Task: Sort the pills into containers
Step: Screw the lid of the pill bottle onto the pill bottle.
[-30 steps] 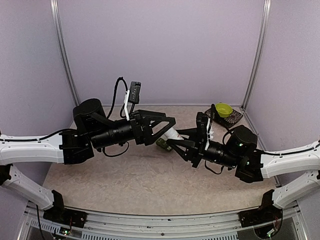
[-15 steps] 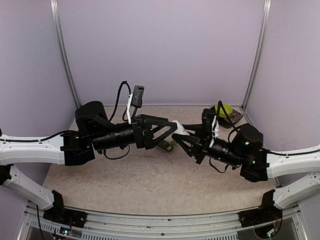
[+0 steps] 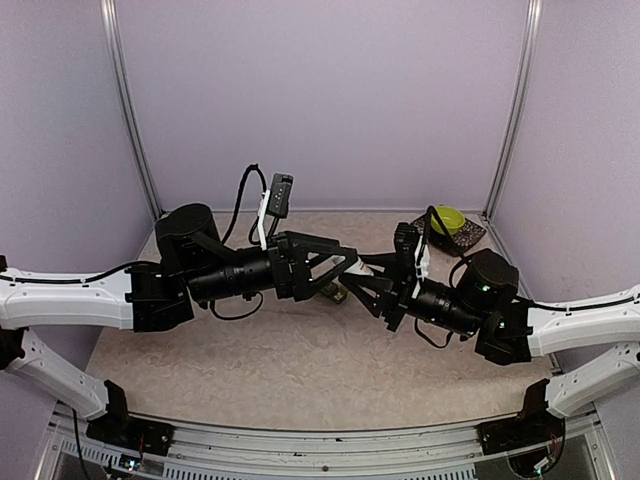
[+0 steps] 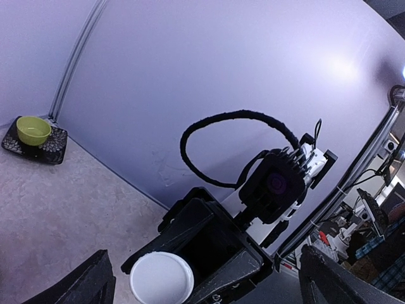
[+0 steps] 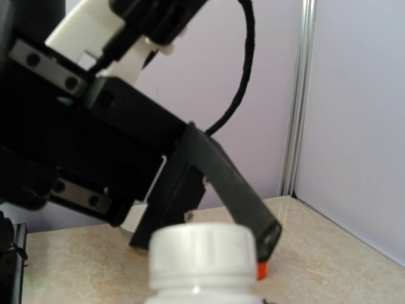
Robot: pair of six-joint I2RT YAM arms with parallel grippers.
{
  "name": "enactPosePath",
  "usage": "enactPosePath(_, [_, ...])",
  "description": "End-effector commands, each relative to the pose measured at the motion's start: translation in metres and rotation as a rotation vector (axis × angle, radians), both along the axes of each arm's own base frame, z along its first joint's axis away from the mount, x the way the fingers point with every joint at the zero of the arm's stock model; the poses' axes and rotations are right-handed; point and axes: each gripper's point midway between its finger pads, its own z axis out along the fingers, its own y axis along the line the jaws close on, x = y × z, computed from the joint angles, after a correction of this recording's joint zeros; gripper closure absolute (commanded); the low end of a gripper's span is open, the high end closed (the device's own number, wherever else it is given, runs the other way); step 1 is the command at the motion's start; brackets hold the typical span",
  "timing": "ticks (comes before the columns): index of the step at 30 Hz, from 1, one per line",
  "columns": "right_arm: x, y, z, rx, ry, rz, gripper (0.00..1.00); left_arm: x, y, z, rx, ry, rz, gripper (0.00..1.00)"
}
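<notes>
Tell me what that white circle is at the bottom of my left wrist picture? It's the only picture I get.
Observer: A white pill bottle, end-on to you; the right wrist view shows its cap from the side.
Operator: Is my gripper close to it?
Observer: One finger of the left gripper sits right beside the cap in that view; touching, I cannot tell.
Operator: Where's the pill box?
Observer: The top view shows the dark green containers on the table, below the bottle.
</notes>
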Motion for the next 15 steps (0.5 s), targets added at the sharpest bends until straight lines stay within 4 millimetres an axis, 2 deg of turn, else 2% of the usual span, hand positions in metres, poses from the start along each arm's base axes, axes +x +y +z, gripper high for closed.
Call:
enactPosePath(1, [0.0023, 0.0019, 0.0032, 0.011, 0.0, -0.009, 0.92, -0.0081, -0.0036, 0.0102, -0.034, -0.017, -0.039, 0.01])
enactPosePath(15, [0.0024, 0.0025, 0.0015, 0.006, 0.008, -0.007, 0.92, -0.0096, -0.0016, 0.0079, -0.032, -0.021, -0.039, 0.01])
